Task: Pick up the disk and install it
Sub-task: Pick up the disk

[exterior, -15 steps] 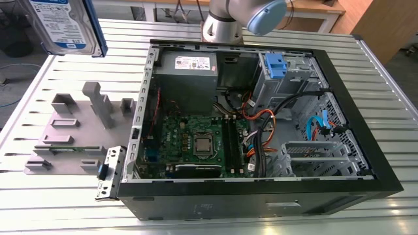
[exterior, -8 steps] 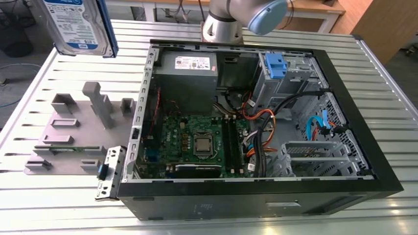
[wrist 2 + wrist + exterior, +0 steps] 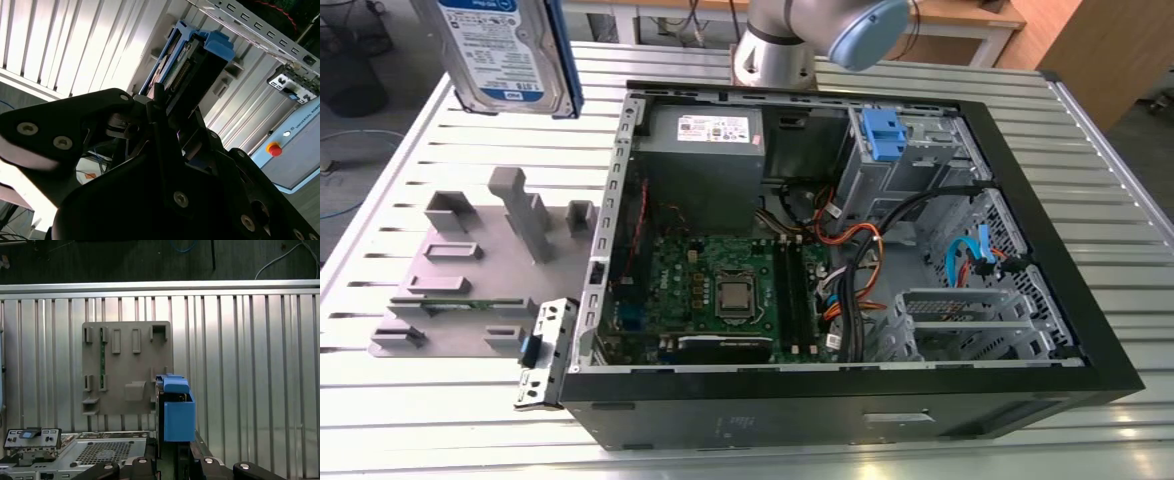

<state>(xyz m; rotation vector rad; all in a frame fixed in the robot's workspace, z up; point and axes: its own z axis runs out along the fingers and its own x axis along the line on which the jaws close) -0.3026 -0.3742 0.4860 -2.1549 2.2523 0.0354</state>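
Disk (image 3: 507,55) aloft, label facing the exterior view, at eleven o'clock from open computer case (image 3: 787,415), over slatted table (image 3: 400,410). Gripper (image 3: 172,107) clamped on disk's edge in second wrist view. Case holds motherboard (image 3: 720,290), grey power supply (image 3: 704,140) at ten o'clock, blue bracket (image 3: 881,135) at one o'clock, cables (image 3: 847,238). Grey fixture plate (image 3: 494,285) lies at case's nine o'clock.

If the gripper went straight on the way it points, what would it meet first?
Probably the grey fixture plate on the slatted table, near its edge: in the first wrist view the disk held by the gripper overlaps that edge. Depth is unclear, so it could be bare table beside it.
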